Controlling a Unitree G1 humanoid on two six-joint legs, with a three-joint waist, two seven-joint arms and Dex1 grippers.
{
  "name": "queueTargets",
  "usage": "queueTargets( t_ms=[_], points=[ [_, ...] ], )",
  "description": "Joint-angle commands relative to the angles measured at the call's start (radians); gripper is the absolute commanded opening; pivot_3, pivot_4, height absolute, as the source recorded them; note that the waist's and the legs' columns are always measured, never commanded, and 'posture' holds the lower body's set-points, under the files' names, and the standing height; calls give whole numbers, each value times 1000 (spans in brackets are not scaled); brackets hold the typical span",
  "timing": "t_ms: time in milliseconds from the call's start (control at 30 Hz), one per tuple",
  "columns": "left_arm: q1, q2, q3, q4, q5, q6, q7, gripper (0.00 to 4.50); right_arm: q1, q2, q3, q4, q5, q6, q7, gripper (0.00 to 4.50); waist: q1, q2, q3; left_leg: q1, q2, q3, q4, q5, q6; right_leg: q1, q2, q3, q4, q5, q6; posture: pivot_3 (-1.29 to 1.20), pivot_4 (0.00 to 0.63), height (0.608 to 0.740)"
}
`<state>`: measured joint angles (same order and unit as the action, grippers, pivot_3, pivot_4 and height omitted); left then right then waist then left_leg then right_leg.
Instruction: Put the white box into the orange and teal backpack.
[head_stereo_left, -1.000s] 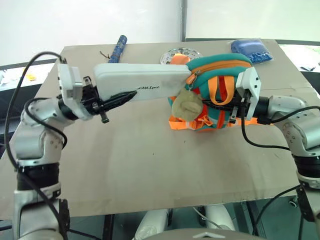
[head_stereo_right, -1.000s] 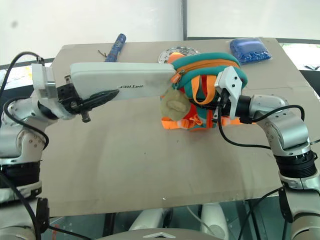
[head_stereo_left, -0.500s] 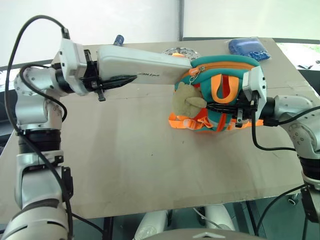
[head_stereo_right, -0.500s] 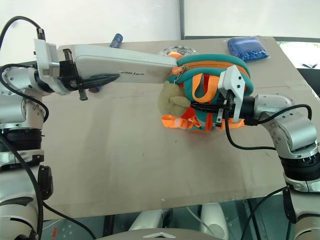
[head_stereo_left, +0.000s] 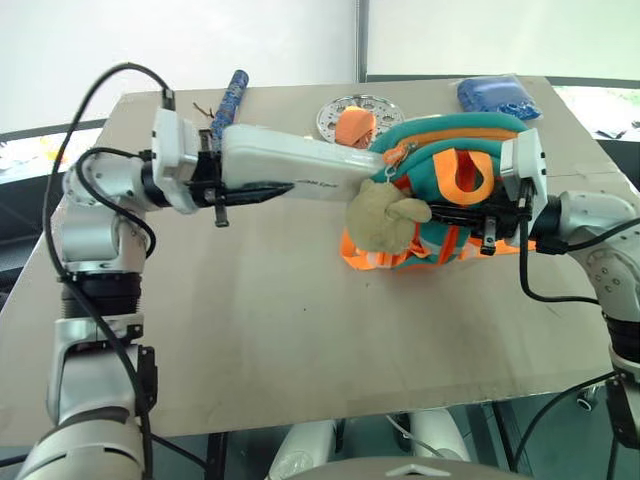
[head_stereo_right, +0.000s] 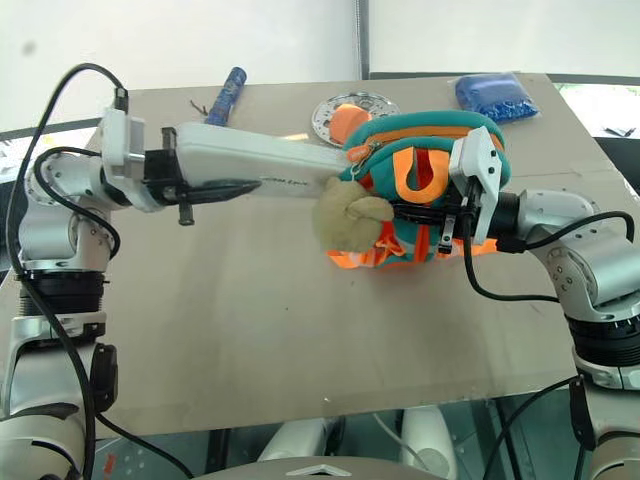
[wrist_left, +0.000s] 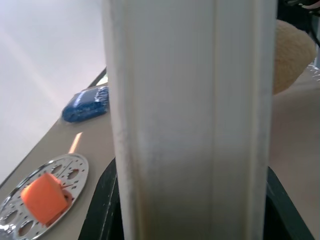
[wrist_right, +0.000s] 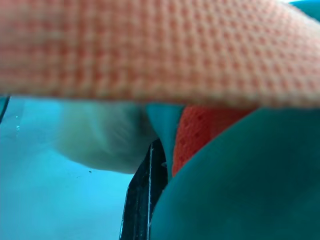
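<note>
Left eye view: the scene is set on a flat beige tabletop.
White box: a flat white rounded-corner plastic case with small dark lettering is held clear of the table, roughly level, between the two arms.
Left gripper: the left gripper is clamped on the box's left end; one black finger is seen lying along the near face.
Box end: the right end is lodged at the zipper opening on the backpack's left side, just above the beige plush toy.
Backpack: the small orange and teal fabric backpack is propped upright on the table, right of centre.
Right gripper: the right gripper is closed on the teal fabric at the backpack's front.
Behind the backpack: a round perforated silver plate carrying an orange block is seen.
Far edge: a blue beaded pouch and a blue patterned tube are placed well apart.
</note>
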<state>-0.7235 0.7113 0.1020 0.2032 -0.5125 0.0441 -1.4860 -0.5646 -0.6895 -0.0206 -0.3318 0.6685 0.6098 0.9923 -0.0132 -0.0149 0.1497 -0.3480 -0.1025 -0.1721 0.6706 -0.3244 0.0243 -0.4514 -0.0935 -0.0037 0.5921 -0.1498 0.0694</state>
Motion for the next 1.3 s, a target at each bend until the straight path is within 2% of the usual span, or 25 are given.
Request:
queueTargets(
  t_ms=[33, 167, 300, 400, 567, 633, 667, 700, 733, 767, 800, 833, 867, 900, 933, 1133, 1200, 1300],
  points=[
    [-20, -53, -46, -86, -4, 18, 41, 1172, -11, -10, -38, -62, 42, 4, 4, 42, 0, 0, 0, 0, 0, 0, 0, 0, 0, 0, 0, 0, 0, 0, 0, 0, 150, 733],
    [-29, -135, -111, -125, 76, 34, 173, 1172, -5, -13, -34, -95, 69, 26, -3, 42, 1, 0, 0, 0, 0, 0, 0, 0, 0, 0, 0, 0, 0, 0, 0, 0, 150, 733],
    [-24, -231, -197, -207, 124, 157, 321, 1172, -5, -2, -29, -118, 80, 37, -27, 42, 2, 0, 0, 0, 0, 1, 1, 0, 0, 0, 0, 1, 0, 0, 0, 0, 150, 733],
    [-24, -285, -276, -242, 211, 254, 438, 1172, -5, 14, -17, -136, 85, 45, -48, 42, 3, 0, 0, 0, 0, 1, 1, 0, 0, 0, 0, 1, 0, 0, 0, 0, 150, 733],
    [-35, -361, -400, -198, 322, 336, 534, 1172, 7, 32, -9, -166, 92, 60, -71, 42, 3, 0, 0, 0, 0, 1, 1, 0, 0, 0, 0, 1, 1, 0, 1, 0, 150, 733],
    [-41, -375, -430, -161, 354, 309, 524, 1172, 14, 36, -10, -171, 91, 63, -82, 42, 7, 0, 0, 1, 0, 1, 1, 0, 0, 1, 0, 1, 1, 0, 1, 0, 150, 733],
    [-40, -387, -410, -169, 318, 347, 515, 1172, 17, 35, -11, -173, 88, 63, -88, 42, 9, 0, -1, 1, 0, 1, 1, 0, 0, 1, 0, 1, 1, 0, 1, 0, 150, 733],
    [-40, -395, -386, -177, 287, 379, 513, 2178, 20, 35, -12, -173, 85, 63, -93, 0, 11, 0, -1, 1, 0, 1, 1, 0, 0, 2, 0, 1, 1, 1, 1, 0, 150, 733],
    [-41, -392, -363, -184, 270, 394, 512, 2299, 22, 34, -13, -173, 82, 63, -97, 0, 12, 0, -1, 1, 0, 1, 1, 0, 0, 2, 0, 1, 1, 1, 1, 0, 150, 733],
    [-39, -378, -332, -191, 255, 394, 511, 2764, 25, 33, -17, -172, 79, 61, -103, 0, 14, 0, -1, 1, 0, 1, 2, 0, 0, 2, 0, 1, 1, 1, 1, 0, 150, 733],
    [-37, -365, -278, -198, 219, 400, 507, 2978, 28, 33, -22, -164, 71, 56, -110, 0, 14, 0, -1, 1, 0, 1, 2, 0, 0, 2, 0, 1, 1, 1, 1, 0, 150, 733],
    [-28, -342, -224, -213, 174, 406, 486, 3573, 34, 32, -25, -154, 57, 46, -115, 0, 14, 0, -1, 1, 0, 1, 2, 0, 0, 2, 0, 1, 1, 1, 1, 0, 150, 733],
    [-23, -327, -189, -220, 142, 412, 470, 3777, 37, 32, -25, -144, 47, 38, -117, 0, 12, 0, -1, 1, 0, 1, 2, 0, 0, 2, 0, 1, 1, 1, 1, 0, 150, 733],
    [-11, -307, -147, -245, 75, 451, 440, 4251, 41, 31, -22, -134, 33, 27, -116, 0, 5, 0, -1, 1, 0, 1, 2, 0, 0, 1, 0, 1, 1, 1, 1, 0, 150, 733],
    [-3, -286, -108, -270, 10, 494, 416, 4455, 44, 31, -17, -126, 21, 18, -115, 0, -2, 0, -1, 1, 0, 1, 2, 0, 0, 1, 0, 1, 1, 1, 1, 0, 150, 733],
    [6, -77, 118, -300, -362, 906, 367, 4455, 37, 50, 20, -60, -45, -32, -107, 0, -8, 0, -1, 1, 1, 1, 1, 0, 0, 0, 1, 2, 2, 1, 1, 0, 150, 733],
    [20, -36, 180, -306, -482, 1032, 384, 4455, 34, 60, 32, -41, -64, -48, -102, 0, 0, 0, -1, 2, 1, 1, 1, 0, 0, 1, 1, 2, 2, 1, 1, 0, 150, 733],
    [63, -12, 208, -359, -554, 1104, 426, 4455, 31, 69, 45, -21, -84, -66, -92, 0, 3, 0, -1, 2, 0, 0, 2, 0, 0, 2, 1, 1, 2, 0, 1, 0, 150, 733]
  ],
)
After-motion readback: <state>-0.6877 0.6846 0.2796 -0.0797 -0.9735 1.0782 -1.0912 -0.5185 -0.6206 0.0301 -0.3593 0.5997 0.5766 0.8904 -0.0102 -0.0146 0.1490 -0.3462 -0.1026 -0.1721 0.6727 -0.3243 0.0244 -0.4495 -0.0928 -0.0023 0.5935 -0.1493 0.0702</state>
